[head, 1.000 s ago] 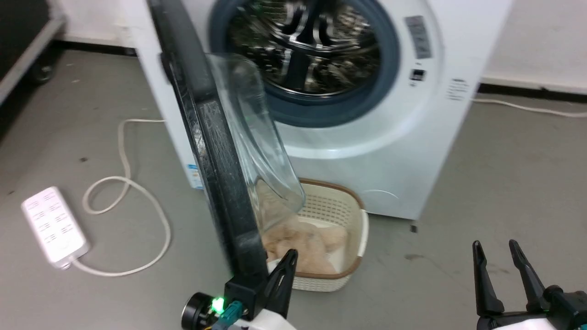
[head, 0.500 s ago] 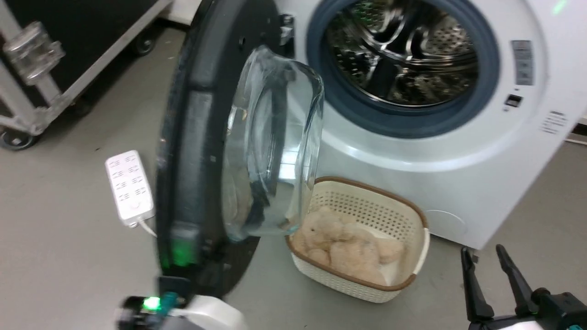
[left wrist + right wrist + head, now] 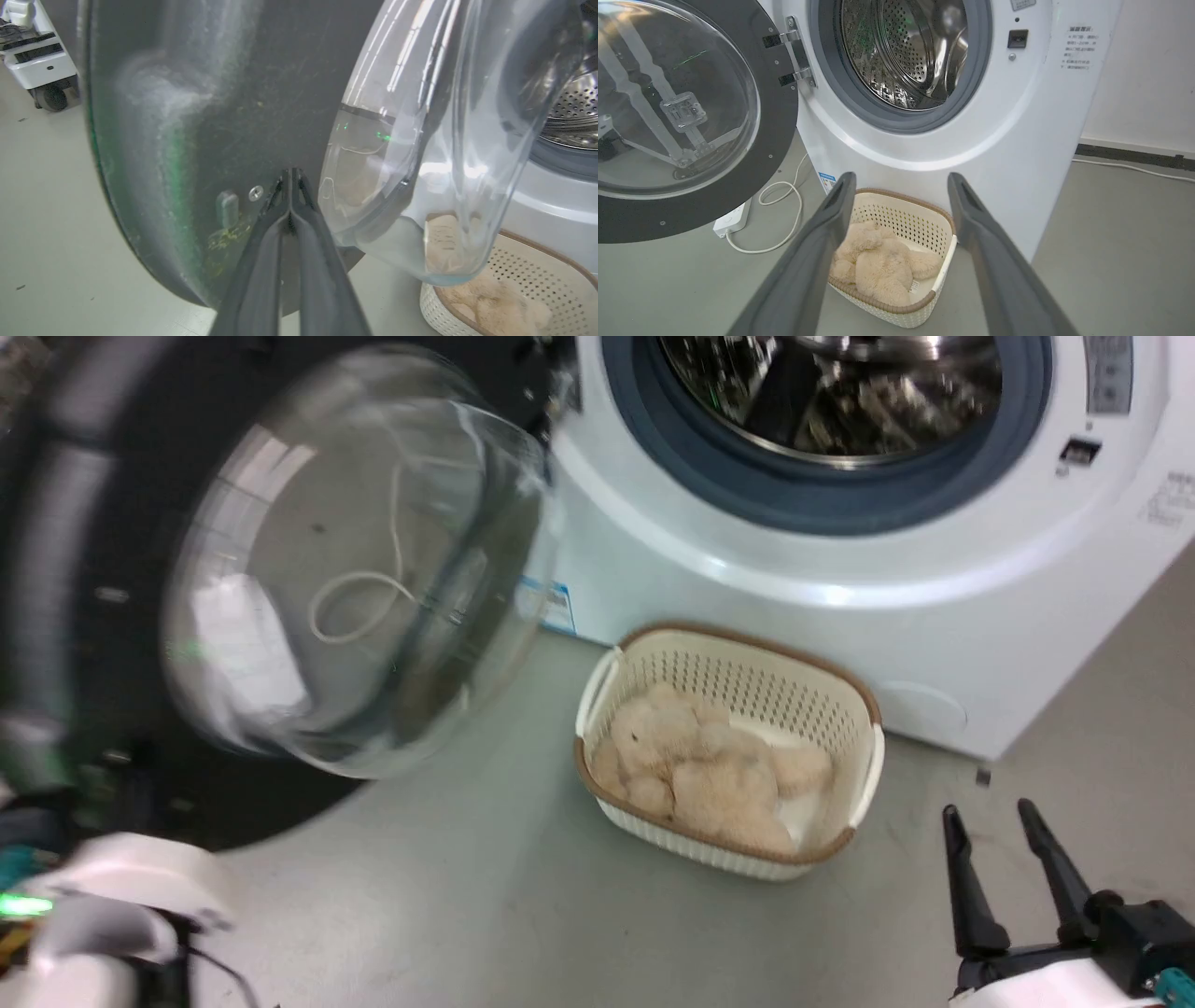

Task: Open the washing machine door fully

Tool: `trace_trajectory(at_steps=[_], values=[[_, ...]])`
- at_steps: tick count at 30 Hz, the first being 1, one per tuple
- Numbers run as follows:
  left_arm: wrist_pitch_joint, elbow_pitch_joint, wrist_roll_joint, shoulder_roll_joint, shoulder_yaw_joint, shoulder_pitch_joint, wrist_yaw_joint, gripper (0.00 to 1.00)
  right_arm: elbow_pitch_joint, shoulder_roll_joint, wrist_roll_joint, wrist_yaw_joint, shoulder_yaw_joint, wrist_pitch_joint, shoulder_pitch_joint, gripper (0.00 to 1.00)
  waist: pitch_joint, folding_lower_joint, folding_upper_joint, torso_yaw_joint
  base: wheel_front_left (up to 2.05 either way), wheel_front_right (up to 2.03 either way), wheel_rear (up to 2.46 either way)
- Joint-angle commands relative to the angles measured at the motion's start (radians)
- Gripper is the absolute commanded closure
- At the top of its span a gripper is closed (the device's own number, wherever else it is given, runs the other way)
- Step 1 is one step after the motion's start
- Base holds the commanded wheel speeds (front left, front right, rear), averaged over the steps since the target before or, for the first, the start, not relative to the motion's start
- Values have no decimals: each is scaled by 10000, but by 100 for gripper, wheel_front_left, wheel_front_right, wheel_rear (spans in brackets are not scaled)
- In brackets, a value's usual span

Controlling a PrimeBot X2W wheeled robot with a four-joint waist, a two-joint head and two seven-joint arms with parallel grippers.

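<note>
The washing machine door point(image 3: 65, 644) is swung far out to the left, its black inner face and clear glass bowl point(image 3: 355, 560) turned toward me. In the right wrist view the washing machine door point(image 3: 777, 140) hangs on its metal hinge point(image 3: 796, 51) beside the washing machine point(image 3: 1017, 121), whose steel drum point(image 3: 901, 51) is uncovered. My left gripper point(image 3: 290, 176) is shut, its tips touching the door's black inner face next to a screw. The left arm's pale forearm point(image 3: 121, 887) sits at the lower left. My right gripper point(image 3: 1001, 845) is open, held low and apart from the machine.
A cream perforated basket point(image 3: 845, 705) with a beige plush toy point(image 3: 709, 770) stands on the floor before the machine. A white power strip point(image 3: 733, 217) and its looped cable point(image 3: 789, 210) lie under the door. A white wheeled unit point(image 3: 32, 51) stands beyond the door.
The door has swung further open to the left, from edge-on to showing its inner face. My left arm went left with it. The head camera has shifted; the right gripper stayed open.
</note>
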Motion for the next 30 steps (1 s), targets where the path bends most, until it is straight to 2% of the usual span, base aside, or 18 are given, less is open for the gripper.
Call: trace_trajectory(at_steps=[1, 9, 15, 23, 27, 30], values=[[-9, 267, -262, 275, 414, -298, -39, 100, -95, -26, -72, -6, -62, 47, -145, 0, 468, -2, 0, -264, 0, 0, 0], [-234, 2039, -871, 1321, 1309, -1463, -634, 100, -308, -144, -107, -6, -160, 124, -398, 0, 1115, -2, 0, -583, 0, 0, 0], [-575, 3256, -940, 1739, 1443, -2269, -897, 100, -413, -260, -119, -6, -250, 187, -491, 0, 1337, -2, 0, -688, 0, 0, 0], [-1694, 3743, -585, 1505, 1159, -2235, -932, 100, -436, -220, -199, -6, -522, 78, -574, 0, 852, -2, 0, -891, 0, 0, 0], [-1923, 3117, -248, 1218, 793, -1879, -828, 100, -431, -114, -291, -6, -1132, -15, -547, 0, 284, -2, 0, -1045, 0, 0, 0], [-2049, 2147, -129, 878, 647, -1451, -663, 100, -455, -63, -316, -6, -1187, -50, -505, 0, -123, -2, 0, -1285, 0, 0, 0]])
